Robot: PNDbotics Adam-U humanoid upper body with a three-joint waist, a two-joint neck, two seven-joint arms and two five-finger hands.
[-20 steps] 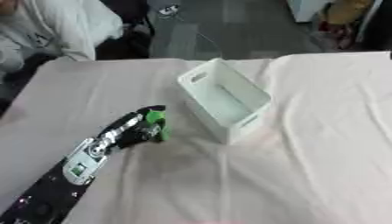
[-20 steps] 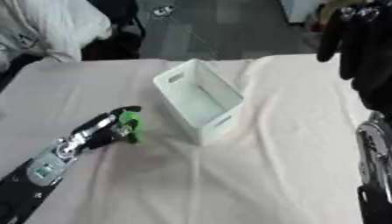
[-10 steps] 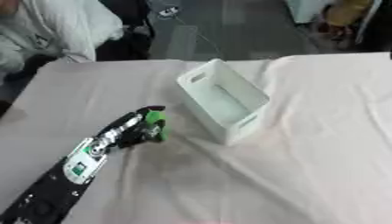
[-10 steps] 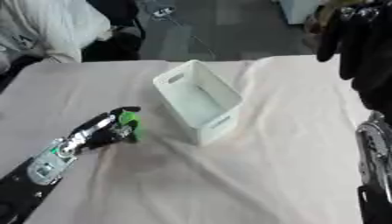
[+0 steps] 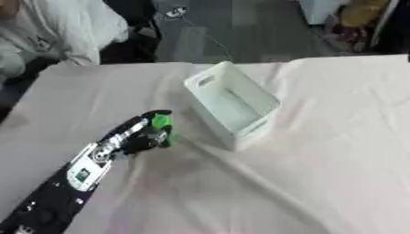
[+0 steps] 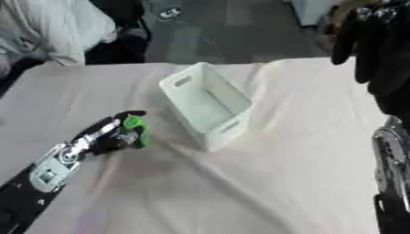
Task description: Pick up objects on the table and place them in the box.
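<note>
The table (image 5: 320,173) is covered with a pale, creased cloth. A white rectangular box (image 5: 232,104) with slotted handle openings in its end walls is set at an angle near the middle of the table; its interior appears bare as far as can be seen.

The left arm is extended in from the lower left corner. The left hand (image 5: 141,133) is found just to the left of the box, low over the cloth. Its fingers are open around a bright green object (image 5: 163,129), which lies at the fingertip end of the hand. Only part of the green object is exposed; its shape cannot be determined beyond a small, rounded green form. The object is located beside the box, near its front left wall but apart from it, and is not inside the box. Whether the object is in contact with the cloth cannot be told.

The right hand (image 6: 374,43) is seen only in the right eye view, raised at the upper right edge, well apart from the box. Its dark fingers are curled and nothing is held in them. A silver section of the right arm (image 6: 392,160) is visible along the lower right edge.
</note>
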